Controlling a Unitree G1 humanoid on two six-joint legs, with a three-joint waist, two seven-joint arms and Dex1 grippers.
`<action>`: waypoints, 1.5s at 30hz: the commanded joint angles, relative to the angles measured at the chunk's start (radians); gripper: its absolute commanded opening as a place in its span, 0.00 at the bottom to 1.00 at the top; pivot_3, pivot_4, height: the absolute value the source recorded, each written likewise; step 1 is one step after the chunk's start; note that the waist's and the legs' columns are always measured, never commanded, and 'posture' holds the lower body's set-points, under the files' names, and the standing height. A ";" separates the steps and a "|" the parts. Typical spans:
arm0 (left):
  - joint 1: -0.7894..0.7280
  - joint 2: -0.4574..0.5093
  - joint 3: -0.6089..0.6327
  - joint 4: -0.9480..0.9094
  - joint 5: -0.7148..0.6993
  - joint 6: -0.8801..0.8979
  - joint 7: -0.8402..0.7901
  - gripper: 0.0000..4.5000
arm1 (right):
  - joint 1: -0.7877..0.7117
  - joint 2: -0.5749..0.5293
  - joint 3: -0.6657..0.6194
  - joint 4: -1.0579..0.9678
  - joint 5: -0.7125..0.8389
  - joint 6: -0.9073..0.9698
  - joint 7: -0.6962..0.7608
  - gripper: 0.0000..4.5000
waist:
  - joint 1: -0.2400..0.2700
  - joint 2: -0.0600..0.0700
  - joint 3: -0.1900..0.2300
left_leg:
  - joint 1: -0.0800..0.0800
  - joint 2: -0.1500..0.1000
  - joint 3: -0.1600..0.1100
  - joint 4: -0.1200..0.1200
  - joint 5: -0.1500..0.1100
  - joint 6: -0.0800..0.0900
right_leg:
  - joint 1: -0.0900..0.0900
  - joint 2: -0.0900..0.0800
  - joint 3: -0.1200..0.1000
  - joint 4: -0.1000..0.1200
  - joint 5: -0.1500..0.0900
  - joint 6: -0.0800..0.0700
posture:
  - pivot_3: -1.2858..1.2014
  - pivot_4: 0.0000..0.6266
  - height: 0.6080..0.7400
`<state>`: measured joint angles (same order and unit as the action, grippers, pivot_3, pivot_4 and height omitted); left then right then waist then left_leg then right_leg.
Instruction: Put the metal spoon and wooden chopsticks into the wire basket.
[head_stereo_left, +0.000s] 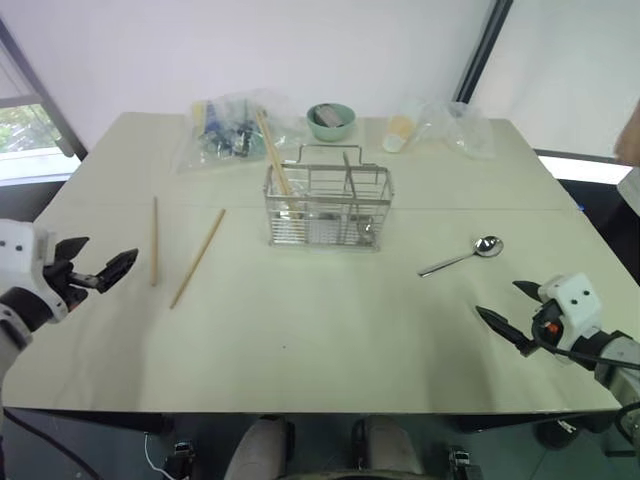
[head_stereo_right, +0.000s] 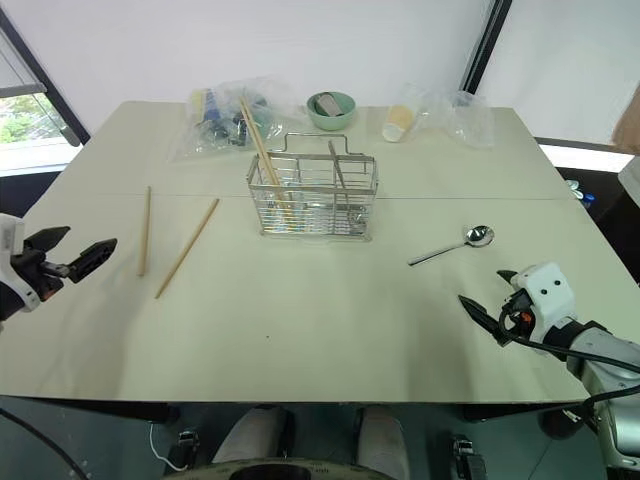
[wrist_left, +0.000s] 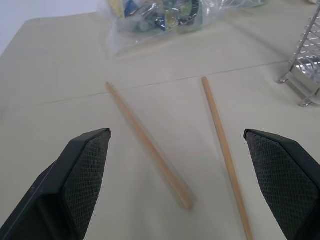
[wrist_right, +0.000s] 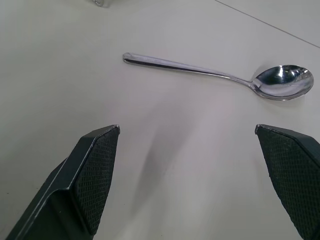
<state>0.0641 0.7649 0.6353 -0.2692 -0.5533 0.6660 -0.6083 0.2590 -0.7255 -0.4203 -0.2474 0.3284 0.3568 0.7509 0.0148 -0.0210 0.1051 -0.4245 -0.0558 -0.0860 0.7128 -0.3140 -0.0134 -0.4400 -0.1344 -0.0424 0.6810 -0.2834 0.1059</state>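
Observation:
The wire basket (head_stereo_left: 328, 210) stands mid-table, with wooden sticks (head_stereo_left: 272, 155) leaning out of its left compartment. Two wooden chopsticks (head_stereo_left: 154, 240) (head_stereo_left: 197, 257) lie apart on the table left of it. In the left wrist view they lie (wrist_left: 150, 145) (wrist_left: 223, 150) just beyond my fingers. My left gripper (head_stereo_left: 105, 262) hovers open at the table's left edge, near them. The metal spoon (head_stereo_left: 462, 257) lies right of the basket, bowl to the right. Close in front of the spoon (wrist_right: 200, 70), my right gripper (head_stereo_left: 500, 300) is open and holds nothing.
Along the far edge lie a clear plastic bag of mixed items (head_stereo_left: 225, 125), a mint-green bowl (head_stereo_left: 330, 120), and a paper cup inside clear wrapping (head_stereo_left: 400, 130). Part of a person (head_stereo_left: 632, 135) shows at the right edge. The table's front edge runs nearer to me than both grippers.

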 joint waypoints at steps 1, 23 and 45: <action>-0.021 0.027 0.000 -0.002 0.014 -0.033 -0.008 1.00 | -0.014 -0.013 -0.034 0.000 0.001 -0.022 -0.005 0.99 | -0.001 0.000 0.000 | 0.000 0.000 0.000 0.000 0.000 0.000 | 0.000 0.000 0.000 0.000 0.000 0.000 | 0.52 0.24 0.21; -0.110 0.070 -0.098 -0.109 -0.082 0.048 -0.054 1.00 | -0.157 -0.187 0.016 0.078 -0.015 -0.104 0.162 0.99 | 0.000 0.000 0.000 | 0.001 0.000 0.000 0.002 0.000 0.000 | 0.000 0.000 0.000 0.000 0.000 0.000 | 0.52 0.24 0.21; -0.609 0.129 -0.601 -0.168 -0.215 0.131 -0.419 1.00 | -1.359 -0.144 0.825 1.305 -0.641 -0.839 0.631 0.99 | -0.032 0.002 0.006 | 0.000 0.000 0.004 0.001 0.001 0.000 | 0.000 0.000 -0.001 0.002 0.001 0.000 | 0.52 0.24 0.21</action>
<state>-0.5265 0.8922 0.0167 -0.4146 -0.7704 0.8046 -1.0309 -1.0539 -0.8713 0.3903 1.0053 -0.2600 -0.4271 1.4212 -0.0174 -0.0194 0.1112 -0.4248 -0.0561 -0.0822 0.7141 -0.3127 -0.0139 -0.4404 -0.1343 -0.0437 0.6829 -0.2822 0.1054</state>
